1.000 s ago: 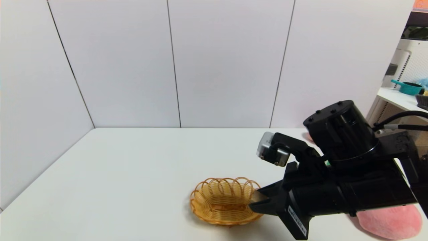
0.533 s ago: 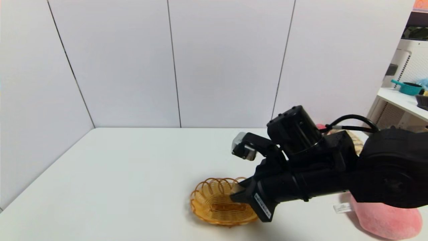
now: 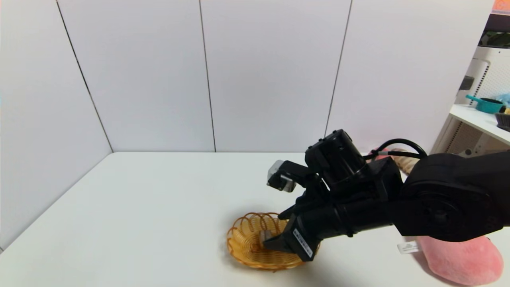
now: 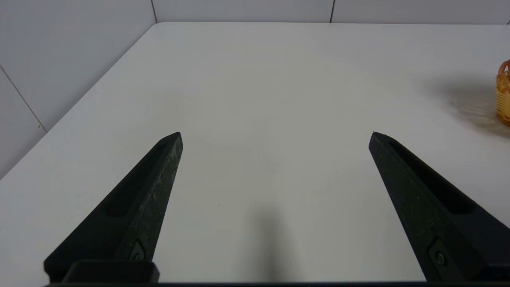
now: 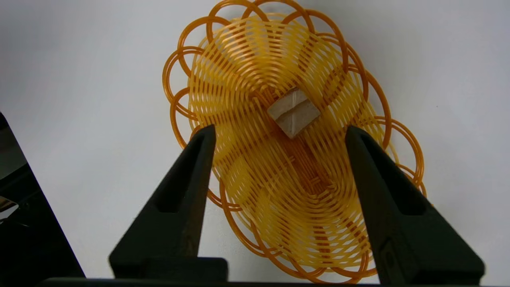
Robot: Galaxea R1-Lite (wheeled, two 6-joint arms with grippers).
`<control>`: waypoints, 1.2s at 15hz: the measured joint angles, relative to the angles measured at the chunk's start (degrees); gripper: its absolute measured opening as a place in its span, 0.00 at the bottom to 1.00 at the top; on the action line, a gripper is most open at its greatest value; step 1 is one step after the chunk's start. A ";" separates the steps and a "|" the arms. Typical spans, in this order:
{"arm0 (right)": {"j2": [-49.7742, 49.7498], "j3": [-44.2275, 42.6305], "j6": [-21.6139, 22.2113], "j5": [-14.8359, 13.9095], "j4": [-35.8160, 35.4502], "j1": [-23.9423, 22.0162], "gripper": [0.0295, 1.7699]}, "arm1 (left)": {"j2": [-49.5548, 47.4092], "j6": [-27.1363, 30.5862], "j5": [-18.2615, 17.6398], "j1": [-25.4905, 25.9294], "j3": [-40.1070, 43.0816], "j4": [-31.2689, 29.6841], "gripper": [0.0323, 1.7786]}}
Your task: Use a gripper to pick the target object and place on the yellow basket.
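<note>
The small tan cube (image 5: 294, 113) lay inside the yellow basket (image 3: 264, 265), just beyond the tips of the right gripper (image 5: 281, 129) and between their lines, with its fingers (image 5: 181, 187) spread apart and nothing clamped in them. The basket's long axis ran obliquely between those fingers, its looped rim close by them, so a straight lift back seemed the safer way out, with bare surface (image 3: 159, 223) to the robot's left. The left gripper (image 4: 275, 133) was idle over the surface farther left, its fingers wide apart and empty.
</note>
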 joint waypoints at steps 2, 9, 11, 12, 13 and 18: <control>-1.32 -1.05 0.44 0.01 0.12 -0.54 0.73 | 0.00 0.00 0.02 0.00 0.00 0.00 0.95; -17.18 -1.16 0.40 1.00 1.19 -11.26 0.87 | 0.00 0.00 0.02 0.00 0.00 0.00 0.95; -23.92 1.49 -0.23 3.06 1.11 -16.73 0.89 | 0.00 0.02 0.00 0.00 0.00 0.02 0.95; -28.04 3.72 -0.91 4.83 0.94 -20.92 0.90 | 0.00 0.00 0.02 0.00 0.00 0.00 0.95; -31.42 5.75 -1.46 6.31 0.87 -24.33 0.91 | 0.00 0.00 0.00 0.00 0.00 0.00 0.95; -49.97 22.02 -2.45 -4.55 -0.85 -34.08 0.94 | 0.00 0.00 0.05 0.00 0.00 0.00 0.95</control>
